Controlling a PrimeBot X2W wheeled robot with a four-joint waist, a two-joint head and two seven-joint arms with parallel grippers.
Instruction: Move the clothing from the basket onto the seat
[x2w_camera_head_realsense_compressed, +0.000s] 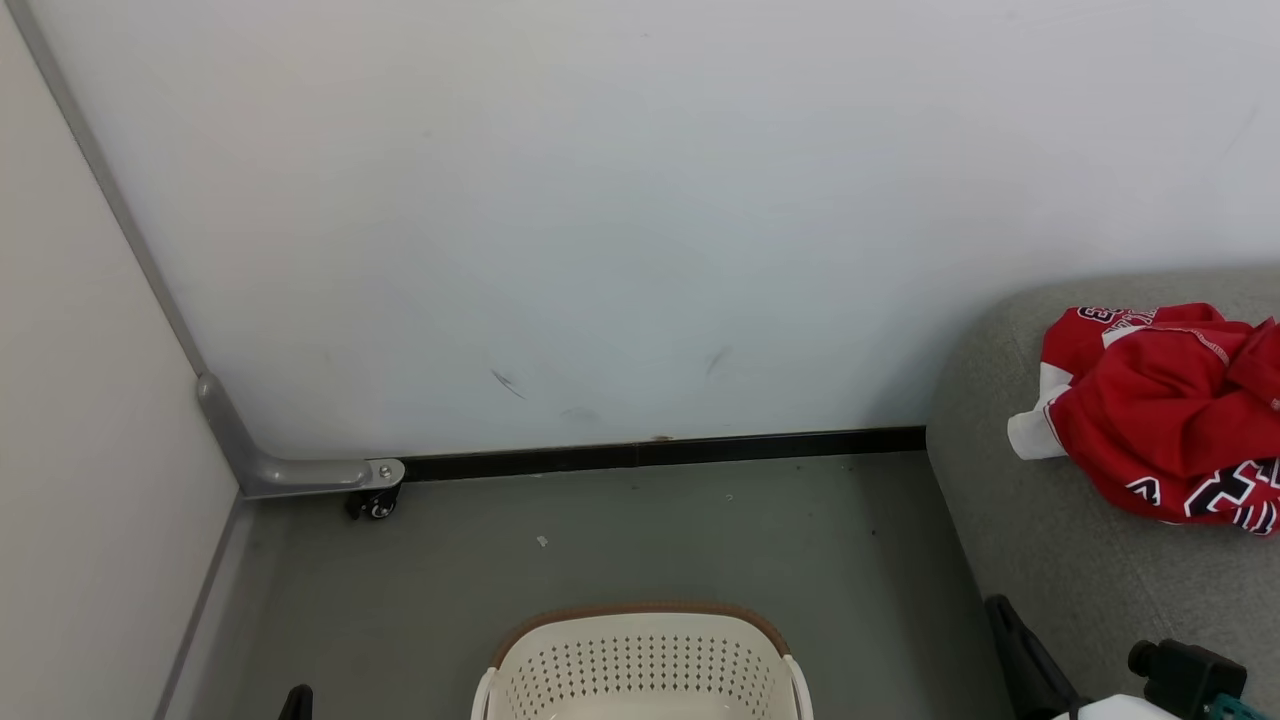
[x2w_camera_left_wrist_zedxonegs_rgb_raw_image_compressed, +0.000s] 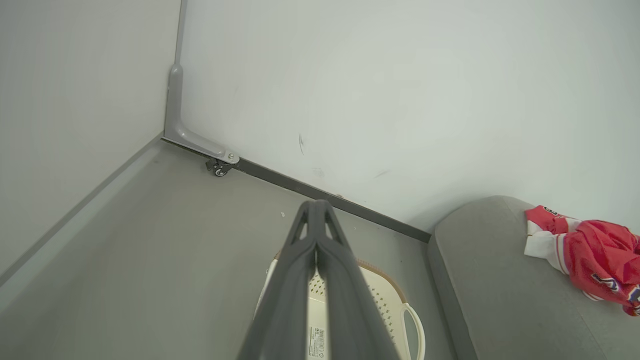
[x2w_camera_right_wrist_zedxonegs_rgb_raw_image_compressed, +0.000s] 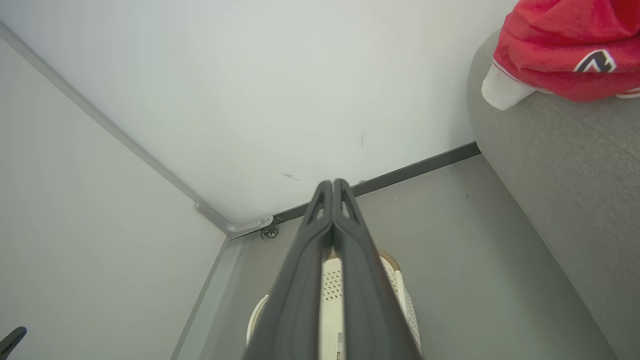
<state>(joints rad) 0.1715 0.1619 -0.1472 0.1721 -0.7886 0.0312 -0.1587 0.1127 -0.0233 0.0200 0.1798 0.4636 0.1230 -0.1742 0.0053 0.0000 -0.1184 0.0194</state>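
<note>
Red-white clothing (x2w_camera_head_realsense_compressed: 1160, 420), grey seat (x2w_camera_head_realsense_compressed: 1050, 560), cream perforated brown-rimmed basket (x2w_camera_head_realsense_compressed: 640, 665).

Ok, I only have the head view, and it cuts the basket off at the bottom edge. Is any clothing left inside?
Observer: The left wrist view looks down into the basket. Past the left gripper, its bottom is bare, with a barcode sticker; the rest is hidden.
Reviewer: Are the left jaws holding anything?
Observer: No, they are pressed shut on nothing.
Reviewer: And the right?
Observer: Same in its own wrist view: the right gripper is shut and empty.
</note>
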